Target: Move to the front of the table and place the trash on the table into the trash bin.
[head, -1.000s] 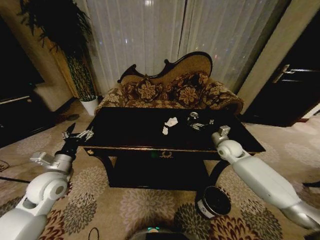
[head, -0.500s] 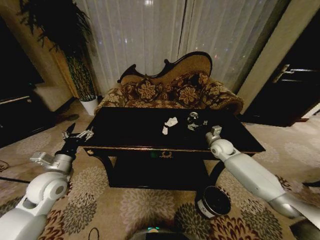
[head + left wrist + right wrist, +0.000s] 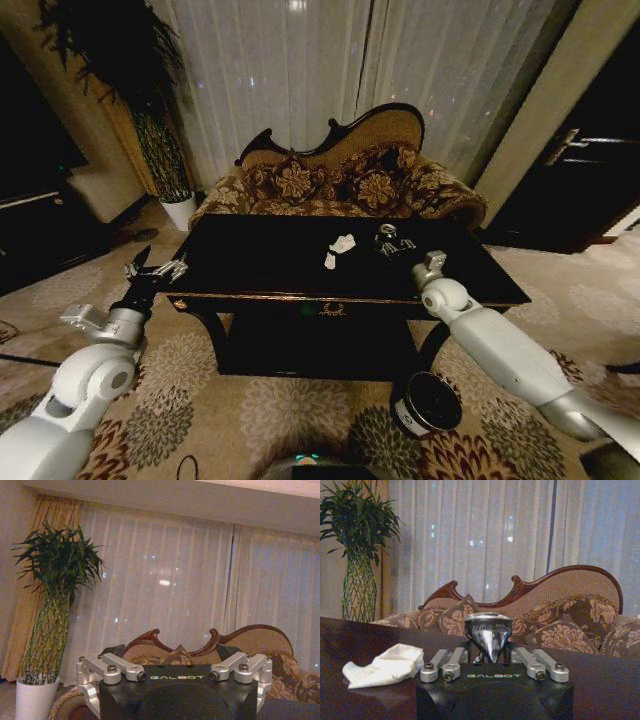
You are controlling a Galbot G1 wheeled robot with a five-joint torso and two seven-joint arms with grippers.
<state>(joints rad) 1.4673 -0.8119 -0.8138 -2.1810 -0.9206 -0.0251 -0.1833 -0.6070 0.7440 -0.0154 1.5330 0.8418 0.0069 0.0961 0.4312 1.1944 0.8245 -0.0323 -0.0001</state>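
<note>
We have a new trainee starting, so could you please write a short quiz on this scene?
1. True or false: the crumpled white paper lies on the table.
2. Which is nearest the right tool? A. the crushed can B. the crumpled white paper
3. Fill in: the trash bin stands on the ____, below the right arm.

Key: 1 true; 2 A; 3 carpet.
</note>
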